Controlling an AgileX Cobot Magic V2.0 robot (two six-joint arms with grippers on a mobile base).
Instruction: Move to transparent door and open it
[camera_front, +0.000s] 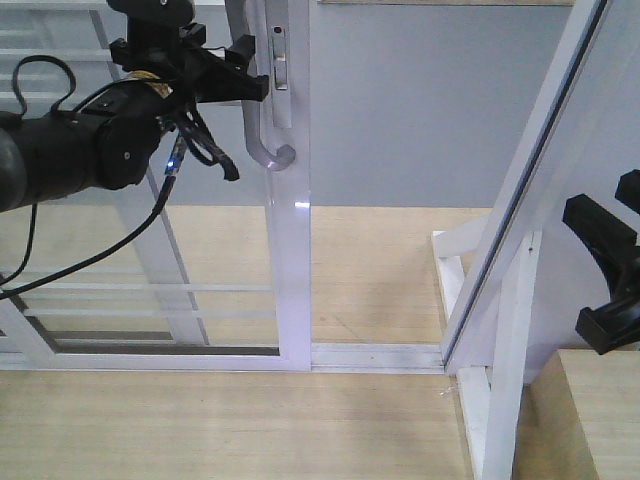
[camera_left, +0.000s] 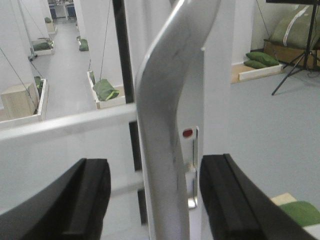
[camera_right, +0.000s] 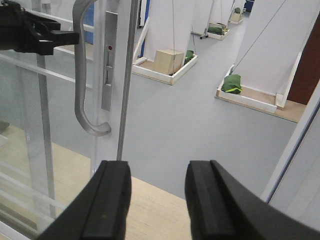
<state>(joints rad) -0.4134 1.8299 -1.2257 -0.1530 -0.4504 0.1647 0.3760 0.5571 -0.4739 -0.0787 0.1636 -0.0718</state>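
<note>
The transparent door (camera_front: 290, 250) is a glass panel in a white frame with thin horizontal bars, at the left of the front view. Its curved silver handle (camera_front: 262, 130) and lock plate (camera_front: 281, 70) sit on the right stile. My left gripper (camera_front: 250, 68) is open and straddles the upper handle (camera_left: 165, 150); the black fingers (camera_left: 85, 200) stand on either side of it, with a gap each side. My right gripper (camera_right: 157, 200) is open and holds nothing. It hangs at the right (camera_front: 610, 270), well away from the handle (camera_right: 80, 90).
A floor track (camera_front: 375, 355) runs right from the door's stile to a solid white wall panel (camera_front: 540, 170) with a white brace at its foot. A light wooden block (camera_front: 590, 420) is at the bottom right. Grey floor, boxes and green bags (camera_right: 232, 82) lie beyond.
</note>
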